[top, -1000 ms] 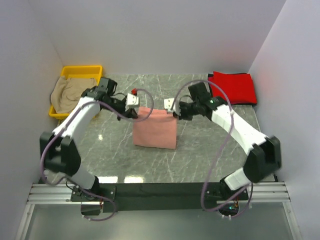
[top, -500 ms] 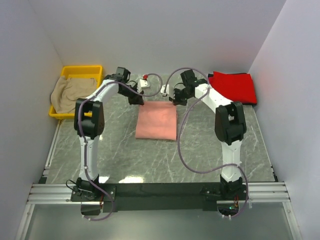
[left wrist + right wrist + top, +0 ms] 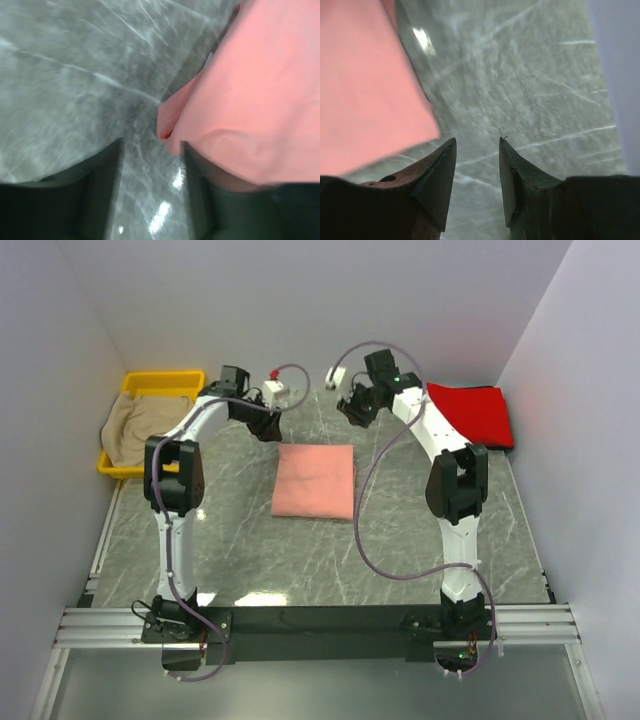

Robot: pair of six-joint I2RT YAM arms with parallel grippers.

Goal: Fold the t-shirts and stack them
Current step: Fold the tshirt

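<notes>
Left gripper (image 3: 268, 426): held over the far side of the table, just beyond the far left corner of the salmon-pink t-shirt; in the left wrist view (image 3: 151, 150) its two dark fingers stand apart with only bare marble between them, gripping nothing
Right gripper (image 3: 354, 412): held over the far side of the table, just beyond the shirt's far right corner; in the right wrist view (image 3: 476, 142) the pointed fingers are parted, grey marble shows in the gap, nothing is gripped
Salmon-pink t-shirt (image 3: 315, 481): lies flat in a folded, roughly square shape at the middle of the table, between the two arms; a loose fold lifts slightly at the edge nearest the left fingers (image 3: 170, 117)
Bright red t-shirt (image 3: 470, 415): folded flat at the far right corner of the table, well apart from the pink one
Beige-tan t-shirt (image 3: 135, 430): bunched up, unfolded, in the yellow bin
Yellow bin (image 3: 160, 380): at the far left, against the wall
Table (image 3: 420, 530): grey marble pattern with white veins, glossy
Stack: the three shirts lie in separate places, none on another
</notes>
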